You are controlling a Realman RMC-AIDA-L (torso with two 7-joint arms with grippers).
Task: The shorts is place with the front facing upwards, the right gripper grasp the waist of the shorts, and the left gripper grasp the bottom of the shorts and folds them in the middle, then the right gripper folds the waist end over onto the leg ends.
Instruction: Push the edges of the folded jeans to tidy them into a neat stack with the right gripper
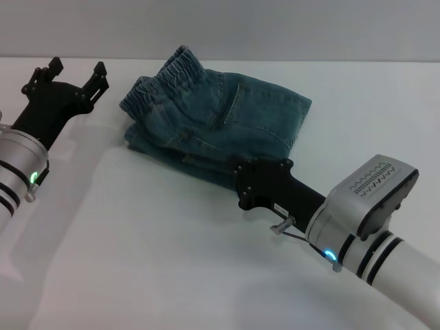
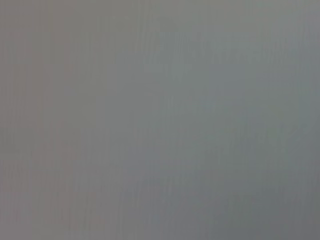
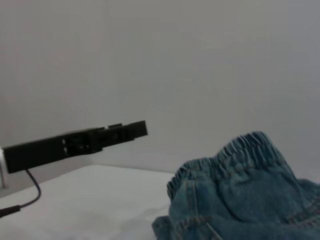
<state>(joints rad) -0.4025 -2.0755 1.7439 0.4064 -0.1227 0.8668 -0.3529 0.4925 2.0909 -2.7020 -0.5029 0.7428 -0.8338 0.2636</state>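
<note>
A bare test lab: a plain white surface point(image 1: 172, 275) against a blank grey wall point(image 1: 275, 27).

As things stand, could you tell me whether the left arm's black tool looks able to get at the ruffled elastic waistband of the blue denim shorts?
Probably yes: the left tool hovers open beside the ruffled waistband, with only bare white table between them. The right tool sits at the shorts' near edge, clear of the waistband.

Folded shorts point(image 1: 216, 127) near the table's point(image 1: 172, 261) far edge, waist point(image 1: 165, 79) toward the far left; left gripper point(image 1: 77, 74) just left of them, right gripper point(image 1: 258, 184) at their near edge.
</note>
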